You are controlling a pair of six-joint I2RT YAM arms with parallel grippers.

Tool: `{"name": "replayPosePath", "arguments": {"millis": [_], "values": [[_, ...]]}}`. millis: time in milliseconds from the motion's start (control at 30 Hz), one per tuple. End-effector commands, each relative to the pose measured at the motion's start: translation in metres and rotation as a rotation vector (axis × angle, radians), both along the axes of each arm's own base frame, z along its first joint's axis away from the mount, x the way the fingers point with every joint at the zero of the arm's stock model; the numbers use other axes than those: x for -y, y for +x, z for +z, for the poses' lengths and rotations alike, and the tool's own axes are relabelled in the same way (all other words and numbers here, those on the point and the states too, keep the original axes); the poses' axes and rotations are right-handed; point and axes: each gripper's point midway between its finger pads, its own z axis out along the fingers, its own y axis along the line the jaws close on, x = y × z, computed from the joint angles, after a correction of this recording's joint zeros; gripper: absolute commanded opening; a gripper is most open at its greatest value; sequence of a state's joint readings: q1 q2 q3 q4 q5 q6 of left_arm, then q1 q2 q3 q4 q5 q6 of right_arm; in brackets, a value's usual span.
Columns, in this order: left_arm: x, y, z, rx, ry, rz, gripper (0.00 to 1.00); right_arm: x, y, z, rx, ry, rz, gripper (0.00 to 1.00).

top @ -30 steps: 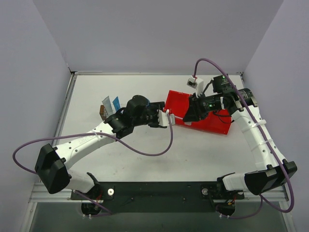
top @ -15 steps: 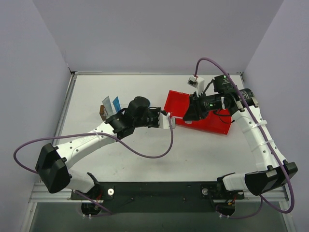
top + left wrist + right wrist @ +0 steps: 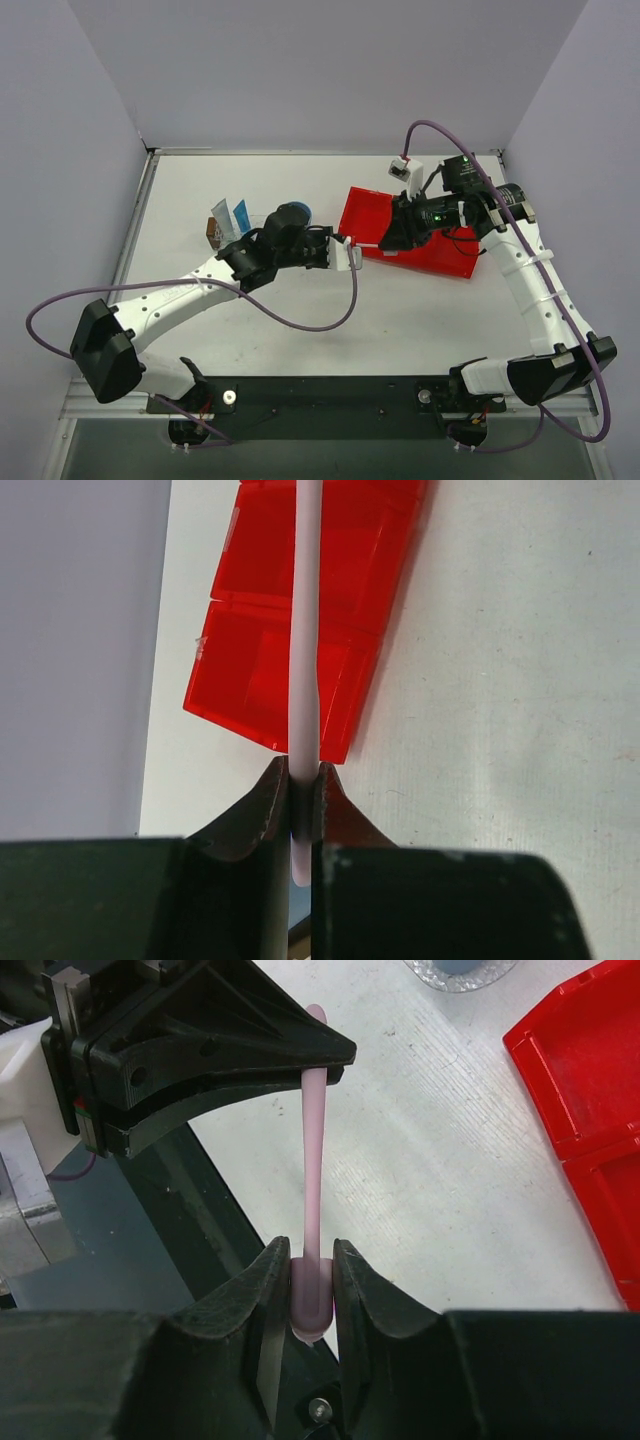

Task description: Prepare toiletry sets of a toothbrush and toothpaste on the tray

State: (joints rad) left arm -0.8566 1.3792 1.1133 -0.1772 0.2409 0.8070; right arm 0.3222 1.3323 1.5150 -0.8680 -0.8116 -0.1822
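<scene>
The left gripper (image 3: 303, 780) is pinched tight on one end of the toothbrush (image 3: 306, 630), which runs straight ahead of it over the red bin (image 3: 250, 680). The right gripper (image 3: 312, 1258) is clamped on the opposite end, so the stick spans between them.

You have no text, label, brand or number that can be read in any view. The toothpaste (image 3: 222, 218) tubes are too small in the top view for you to make out any print on them.
</scene>
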Motion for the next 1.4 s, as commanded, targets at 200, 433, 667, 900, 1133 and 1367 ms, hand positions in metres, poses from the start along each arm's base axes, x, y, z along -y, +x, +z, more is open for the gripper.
{"name": "replayPosePath", "arguments": {"millis": [200, 433, 667, 900, 1133, 1367], "values": [[-0.008, -0.005, 0.046, 0.043, -0.173, 0.058, 0.00, 0.009, 0.003, 0.030, 0.095, -0.027, -0.061, 0.45], [-0.025, -0.008, 0.049, 0.035, -0.217, 0.100, 0.00, 0.012, 0.014, 0.061, 0.172, 0.005, -0.114, 0.59], [-0.050, 0.007, 0.051, -0.021, -0.293, 0.205, 0.00, 0.014, 0.018, 0.089, 0.251, 0.037, -0.129, 0.61], [-0.075, 0.033, 0.092, -0.136, -0.524, 0.319, 0.00, 0.002, 0.018, 0.108, 0.338, 0.134, -0.098, 0.61], [-0.071, 0.043, 0.131, -0.302, -0.741, 0.359, 0.00, -0.022, 0.034, 0.128, 0.453, 0.204, -0.080, 0.60], [-0.040, 0.019, 0.143, -0.589, -0.870, 0.210, 0.00, -0.063, 0.037, 0.123, 0.523, 0.242, -0.046, 0.59]]}}
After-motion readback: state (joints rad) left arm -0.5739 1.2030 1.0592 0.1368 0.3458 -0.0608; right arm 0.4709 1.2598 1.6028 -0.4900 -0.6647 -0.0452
